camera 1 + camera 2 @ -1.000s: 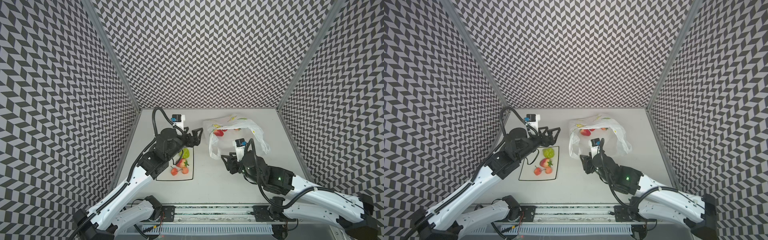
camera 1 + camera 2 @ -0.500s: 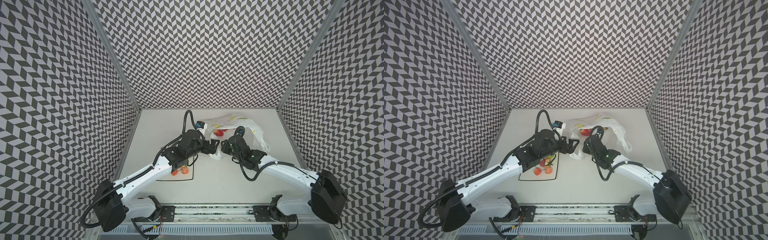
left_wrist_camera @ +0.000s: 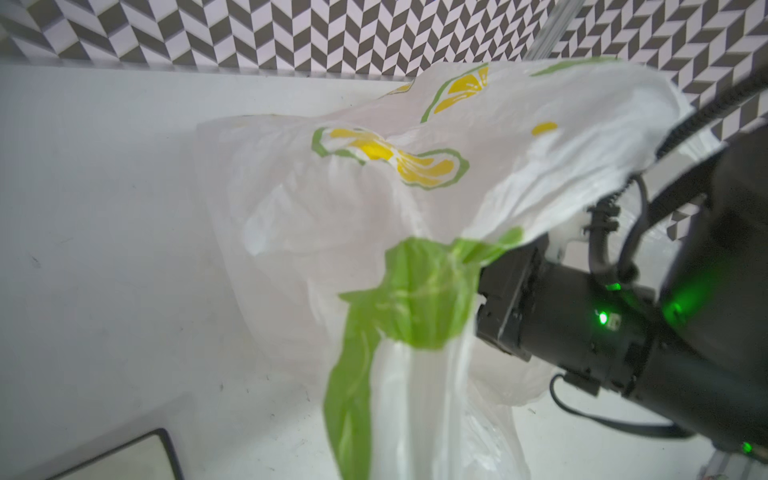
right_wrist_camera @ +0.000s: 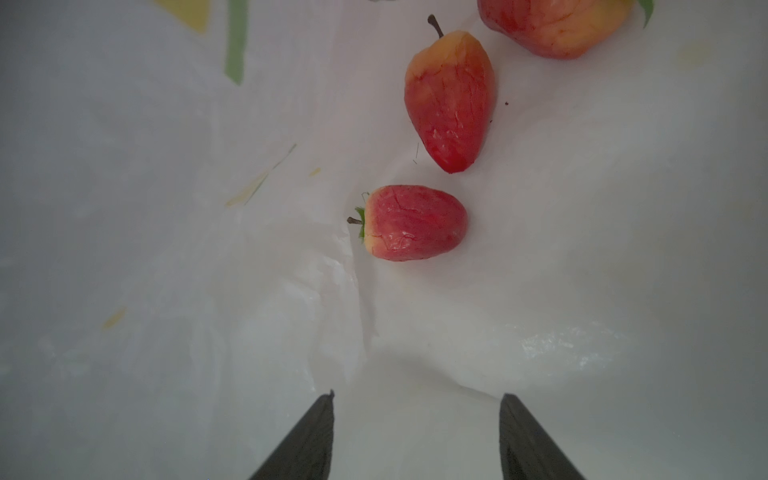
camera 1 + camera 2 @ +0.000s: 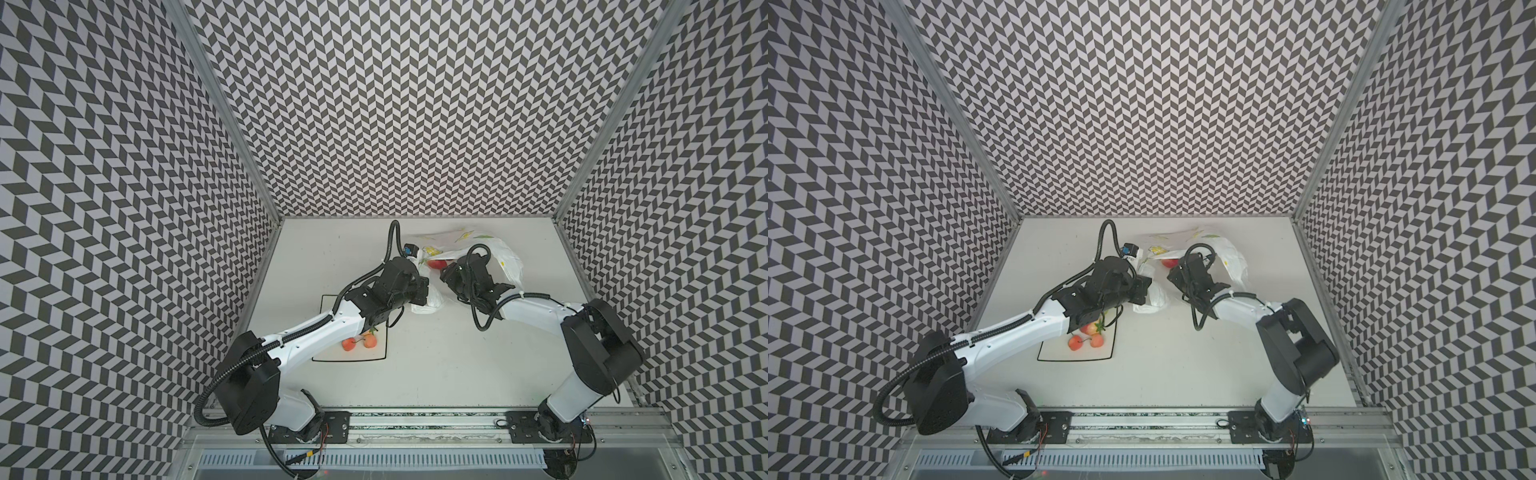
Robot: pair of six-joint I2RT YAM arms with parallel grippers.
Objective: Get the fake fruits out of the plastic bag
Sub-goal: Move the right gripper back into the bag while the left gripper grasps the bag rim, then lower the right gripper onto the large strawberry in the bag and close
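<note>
The thin white plastic bag printed with lemon slices (image 5: 507,262) is lying toward one o'clock on the pale grey table (image 5: 436,386), and the left gripper (image 5: 424,286) is pinching it near the mouth, fingers pressed together on the film. The right gripper (image 4: 417,415) is sitting inside the bag, fingers spread and empty. The small glossy red strawberry with a green cap (image 4: 415,222) is lying at twelve o'clock from those fingertips, clear of them. Its long axis is running crosswise, stem toward nine o'clock. A red-and-yellow pear-shaped fruit (image 4: 451,99) is lying beyond it. The right arm is looking far nearer, and I'm reckoning its jaws will be closing along the strawberry's length unless the wrist rolls. Two orange-pink stemmed balls (image 5: 370,341) are already resting on the square black-rimmed white plate (image 5: 353,356) at nine o'clock.
</note>
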